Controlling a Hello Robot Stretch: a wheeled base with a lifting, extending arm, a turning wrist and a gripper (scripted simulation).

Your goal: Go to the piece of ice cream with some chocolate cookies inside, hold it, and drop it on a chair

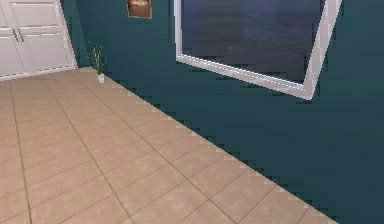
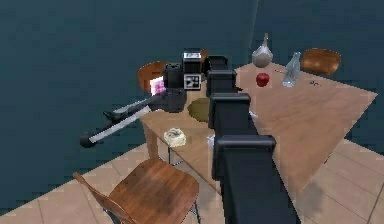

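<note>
A wooden table (image 2: 300, 110) stands against the teal wall in the arm side view. A pale round lump (image 2: 175, 135) lies on its near left corner, too small to name. A small pink and white thing (image 2: 157, 88) sits by the table's far left edge, close to the gripper's body. My arm (image 2: 235, 140) reaches over the table. The gripper (image 2: 95, 137) points down and left past the table's corner, with bare wall behind its far end, so it holds nothing. A wooden chair (image 2: 150, 190) stands in front of the table.
On the table are a greenish round thing (image 2: 200, 108), a red apple (image 2: 262, 79), a grey vase (image 2: 263, 48) and a glass bottle (image 2: 291, 70). More chairs (image 2: 320, 60) stand behind. Ahead are tiled floor (image 1: 90, 150), a window (image 1: 250, 40), a white door (image 1: 30, 35) and a plant (image 1: 97, 62).
</note>
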